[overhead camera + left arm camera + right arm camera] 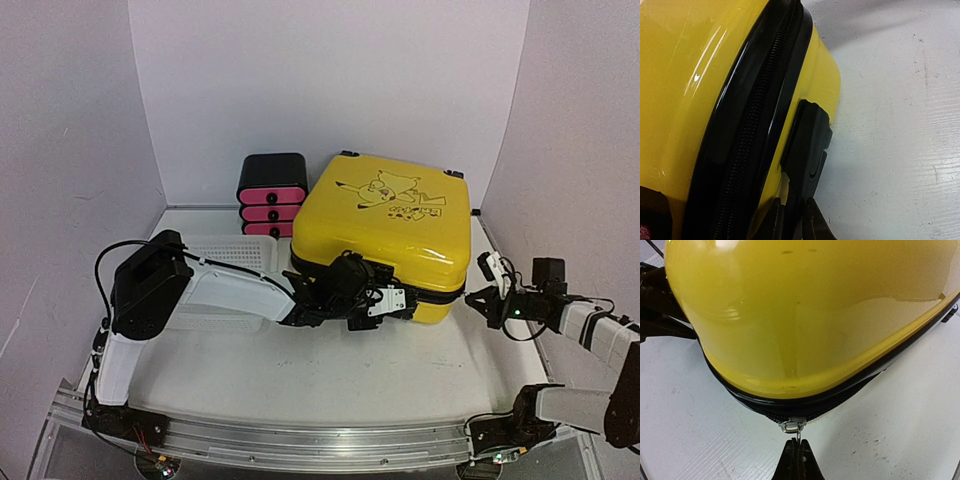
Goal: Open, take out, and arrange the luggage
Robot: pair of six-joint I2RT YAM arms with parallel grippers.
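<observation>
The yellow luggage (390, 215) lies flat and closed on the table, cartoon lid up and black zipper band all round. My left gripper (405, 300) is at its front side. In the left wrist view the two fingertips (772, 220) pinch the lower end of a black plastic block (810, 135) on the shell (680, 75), beside the zipper band (747, 145). My right gripper (480, 298) is at the right front corner. There it (798, 441) is shut on the thin metal zipper pull (794, 425) hanging from the band under the yellow shell (815, 300).
A black-and-pink drawer box (272, 193) stands behind the luggage on the left. A white mesh basket (235, 255) lies left of it, partly under my left arm. White walls close in on three sides and a metal rail (300, 440) runs along the near edge.
</observation>
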